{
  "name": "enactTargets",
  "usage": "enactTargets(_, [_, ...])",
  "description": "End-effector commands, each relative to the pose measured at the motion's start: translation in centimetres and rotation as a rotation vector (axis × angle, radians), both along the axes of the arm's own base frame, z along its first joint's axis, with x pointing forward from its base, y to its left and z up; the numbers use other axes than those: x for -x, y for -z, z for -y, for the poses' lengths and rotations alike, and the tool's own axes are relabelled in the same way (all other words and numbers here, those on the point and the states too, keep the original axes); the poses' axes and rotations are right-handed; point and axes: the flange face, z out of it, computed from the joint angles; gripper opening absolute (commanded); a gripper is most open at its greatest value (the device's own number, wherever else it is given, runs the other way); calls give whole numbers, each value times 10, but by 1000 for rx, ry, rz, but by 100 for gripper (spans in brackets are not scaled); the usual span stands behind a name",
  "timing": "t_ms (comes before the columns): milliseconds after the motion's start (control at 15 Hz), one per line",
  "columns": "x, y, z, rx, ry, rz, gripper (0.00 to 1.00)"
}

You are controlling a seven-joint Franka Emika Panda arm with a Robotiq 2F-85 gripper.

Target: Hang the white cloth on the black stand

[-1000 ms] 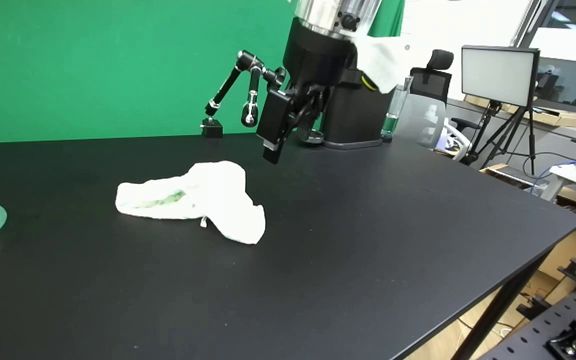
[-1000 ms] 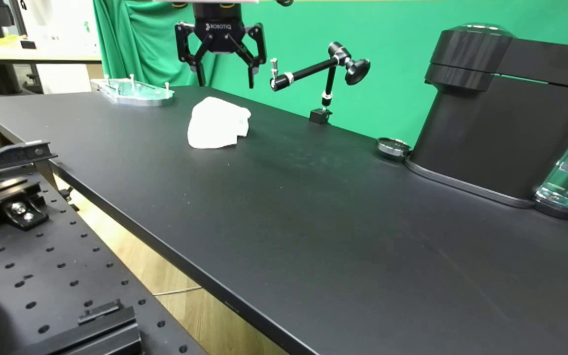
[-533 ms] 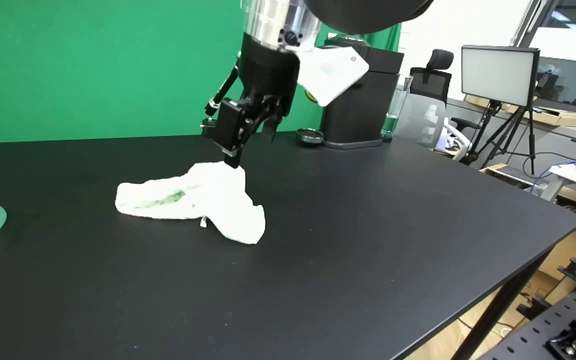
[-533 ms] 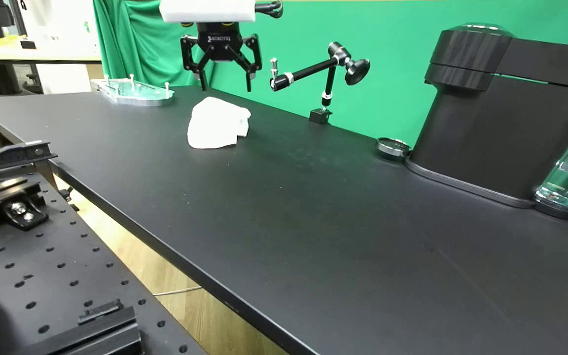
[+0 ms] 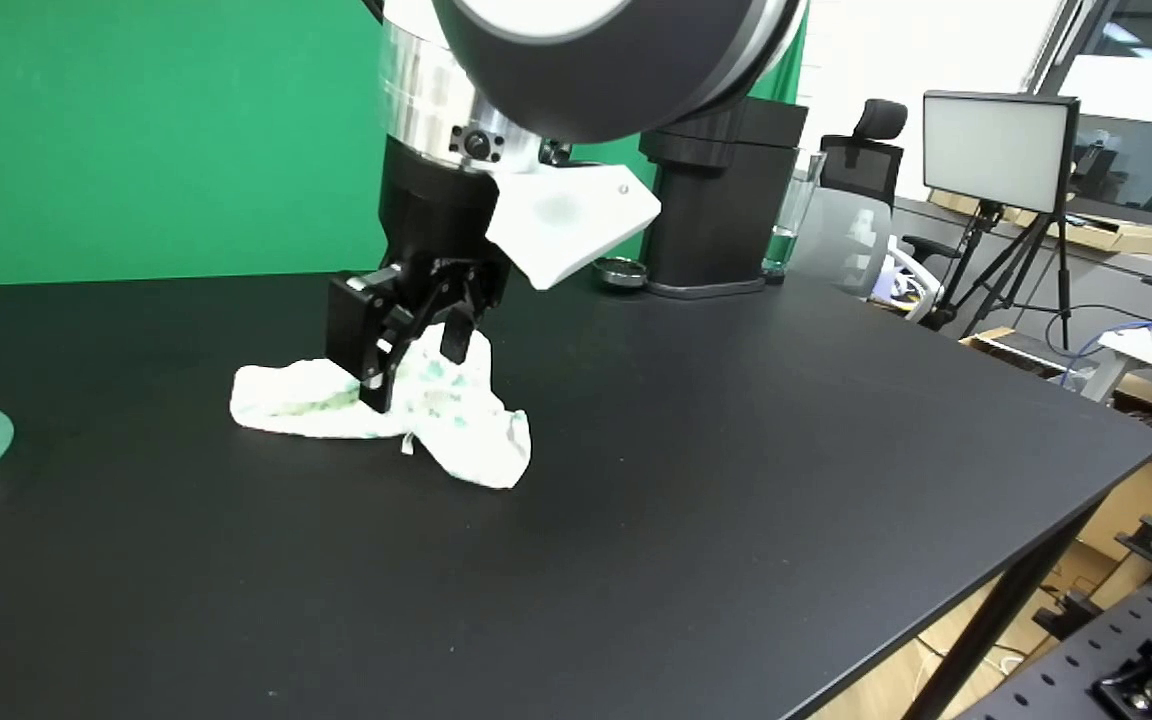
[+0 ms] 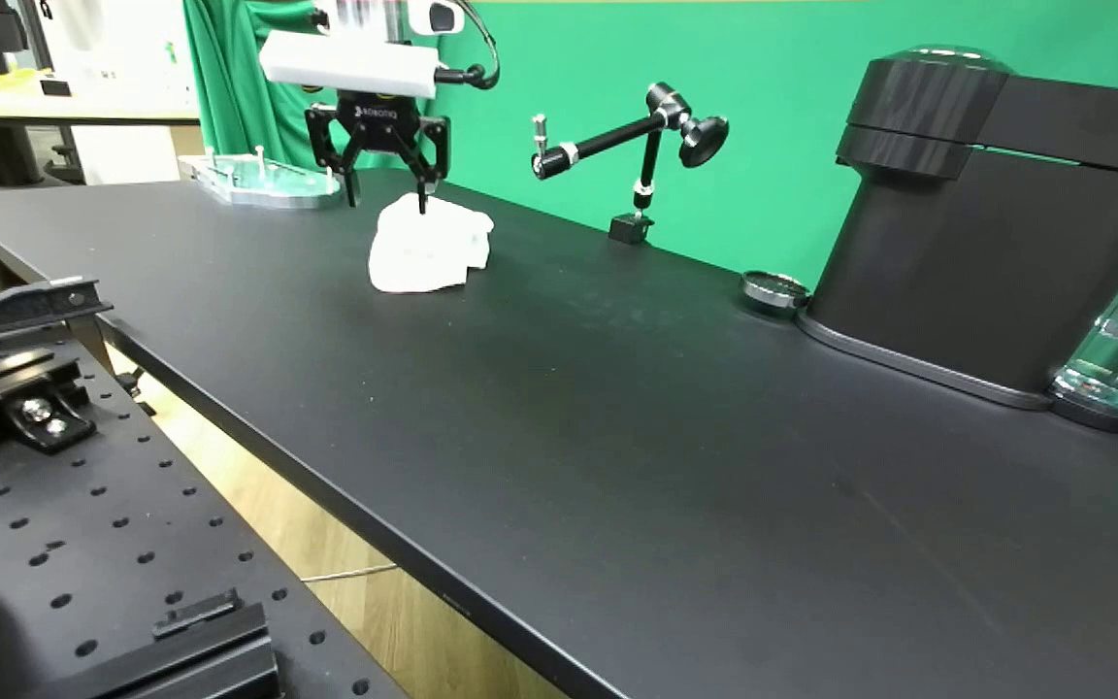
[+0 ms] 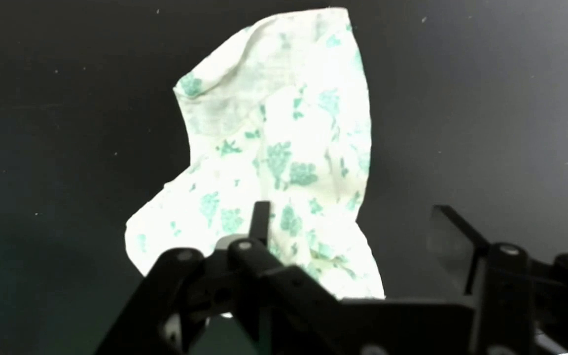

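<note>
The white cloth with a green print [image 5: 466, 435] lies crumpled on the black table; it also shows in an exterior view [image 6: 433, 257] and in the wrist view [image 7: 308, 133]. The black stand [image 6: 608, 144], a jointed arm on a small block, stands at the table's green-wall edge; my arm hides most of it in an exterior view. My gripper [image 5: 416, 375] is open and empty, pointing down above the cloth. It also shows in an exterior view [image 6: 388, 202]. In the wrist view, one finger of the gripper [image 7: 351, 205] overlaps the cloth and the other is over bare table.
A black coffee machine [image 6: 986, 262] with a water tank stands beyond the stand, a round metal cup [image 6: 772, 289] beside it. A clear tray with pegs [image 6: 268, 189] lies at the table's far end. A perforated black plate [image 6: 132, 553] lies alongside the table.
My gripper has come down and across to the left in both exterior views, from beside the cloth to above it. It has started to close. The cloth and stand have not moved.
</note>
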Motion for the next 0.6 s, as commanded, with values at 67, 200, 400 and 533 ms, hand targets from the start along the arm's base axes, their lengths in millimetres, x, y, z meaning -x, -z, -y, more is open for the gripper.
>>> enactTargets(67, [-24, -5, 8, 15, 31, 66, 45])
enactTargets(200, [-33, -6, 15, 31, 34, 91, 31])
enactTargets(400, [-39, 0, 19, 48, 36, 100, 11])
enactTargets(533, [-39, 5, 18, 53, 34, 95, 1])
